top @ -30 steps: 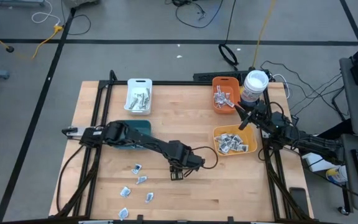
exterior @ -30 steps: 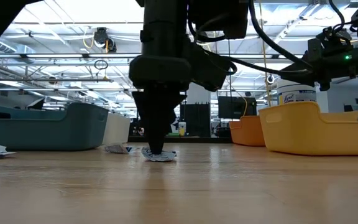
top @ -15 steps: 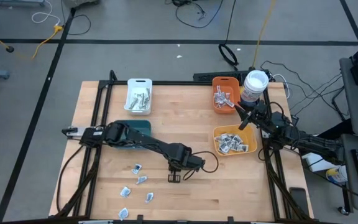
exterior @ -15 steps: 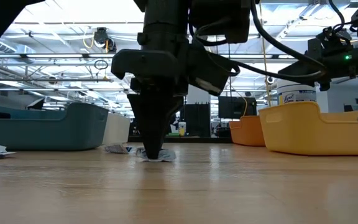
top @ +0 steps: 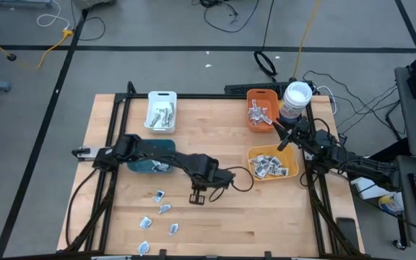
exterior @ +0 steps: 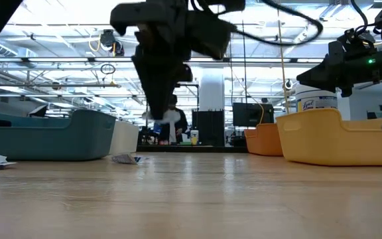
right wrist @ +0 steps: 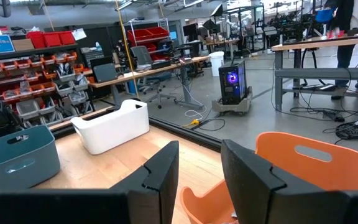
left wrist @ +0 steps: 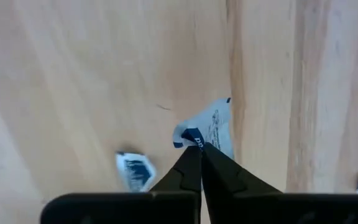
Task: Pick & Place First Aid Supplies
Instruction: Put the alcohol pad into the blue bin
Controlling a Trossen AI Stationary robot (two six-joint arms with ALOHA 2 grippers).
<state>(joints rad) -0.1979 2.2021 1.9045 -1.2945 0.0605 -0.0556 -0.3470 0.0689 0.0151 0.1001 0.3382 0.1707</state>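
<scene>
My left gripper (top: 197, 197) hangs over the middle of the table, shut on one small white packet with blue print (left wrist: 213, 124). In the low view that packet (exterior: 171, 119) shows just below the fingers, well above the wood. Several more first aid packets (top: 158, 196) lie flat on the table toward the near left, and others fill the bins. My right gripper (top: 279, 130) waits at the far right beside the orange bin; its fingers stand apart with nothing between them (right wrist: 197, 168). My left gripper pinches the packet at one end, by its blue-printed corner (left wrist: 190, 135), between the tips of its two fingers. The fingers come from above, pointing down. The packet hangs below them, lifted clear of the table.
A white bin (top: 162, 110) stands at the far left, a teal bin (top: 154, 153) under the left arm, an orange bin (top: 262, 108) at the far right and a yellow bin (top: 271, 163) in front of it. A white-lidded tub (top: 297, 97) stands beside the orange bin.
My left gripper has shut on the packet that lay on the table under it. It has then risen and drifted a little toward the table's left edge, rolling somewhat. The packet has come up with it, clear of the wood.
</scene>
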